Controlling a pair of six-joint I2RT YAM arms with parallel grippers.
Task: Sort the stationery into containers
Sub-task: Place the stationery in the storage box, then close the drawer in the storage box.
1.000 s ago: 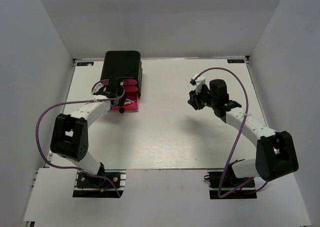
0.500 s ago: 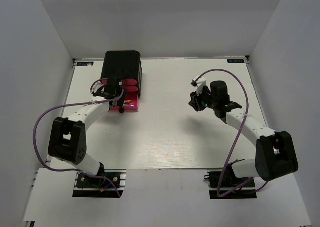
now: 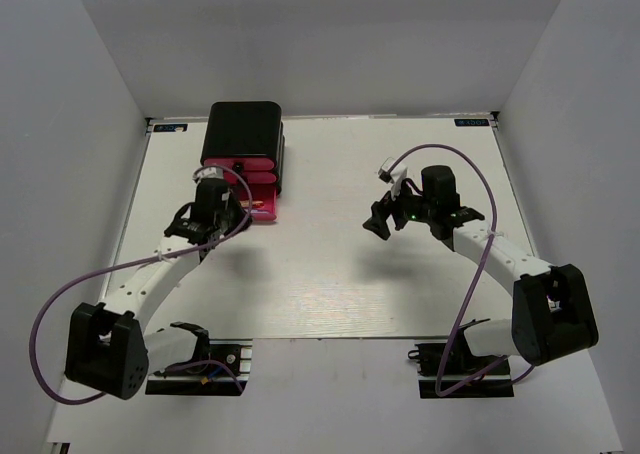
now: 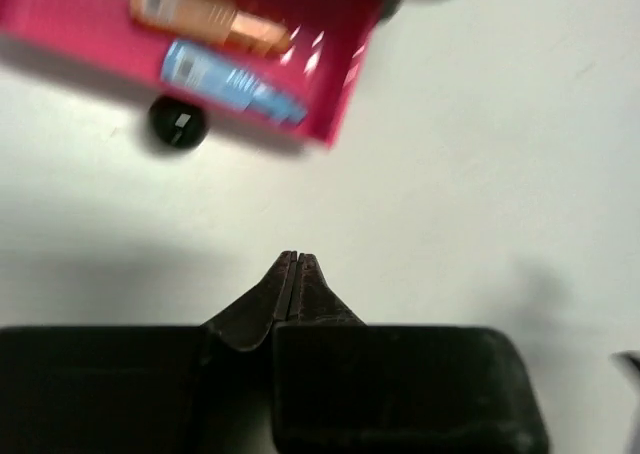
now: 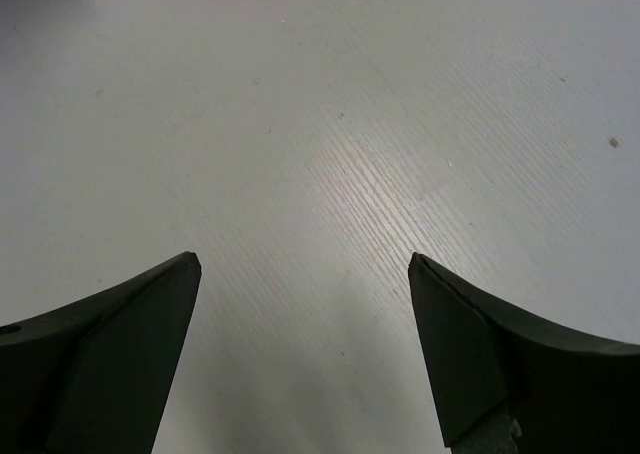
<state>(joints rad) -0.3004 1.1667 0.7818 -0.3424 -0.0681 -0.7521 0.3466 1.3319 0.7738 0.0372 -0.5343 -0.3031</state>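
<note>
Left tool (image 4: 296, 262) closed, empty, near open pink drawer (image 4: 348, 82); right tool (image 5: 302, 266) spread wide, arm bent inward.

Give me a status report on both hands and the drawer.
Left hand shut, empty. Right hand open, empty. Pink drawer open, orange marker and blue pen inside. No obstruction seen.

A robotics lab test cell is indicated. A white table (image 3: 330, 284) is enclosed on its left, right and far sides by plain grey panel walls (image 3: 330, 44). A left arm (image 3: 145, 279) and a right arm (image 3: 495, 249) are bolted on black base plates (image 3: 195, 366) at the table's near edge, with purple cables (image 3: 468, 289) looped above it.
</note>
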